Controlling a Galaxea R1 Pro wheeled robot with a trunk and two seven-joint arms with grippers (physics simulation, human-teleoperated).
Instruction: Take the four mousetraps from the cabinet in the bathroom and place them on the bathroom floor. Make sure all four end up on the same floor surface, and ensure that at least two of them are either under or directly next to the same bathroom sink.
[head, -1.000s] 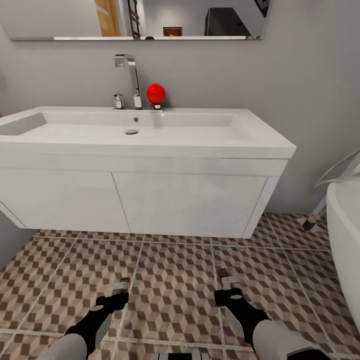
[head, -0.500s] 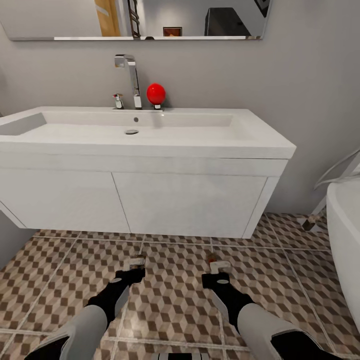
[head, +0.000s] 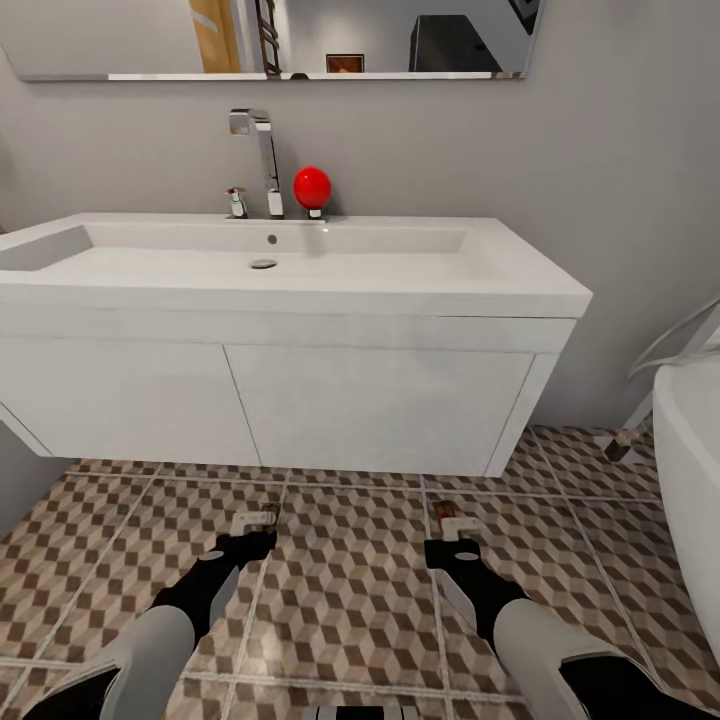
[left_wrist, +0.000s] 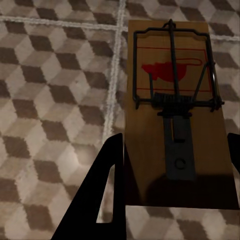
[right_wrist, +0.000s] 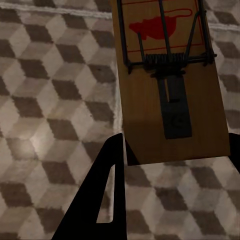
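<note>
Both arms reached low over the bathroom floor (head: 350, 590) just before the sink (head: 300, 290). Our left end effector (head: 250, 532) gripped one mousetrap (left_wrist: 175, 115); our right end effector (head: 452, 535) gripped another mousetrap (right_wrist: 167, 80). Each board was pinched at its near end, wire bar up. To place them well, we judged it best to lower each flat, release only at tile contact, and set both close beneath the sink.

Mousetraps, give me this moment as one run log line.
left gripper: holds mousetrap | right gripper: holds mousetrap | both above bathroom floor, before sink
</note>
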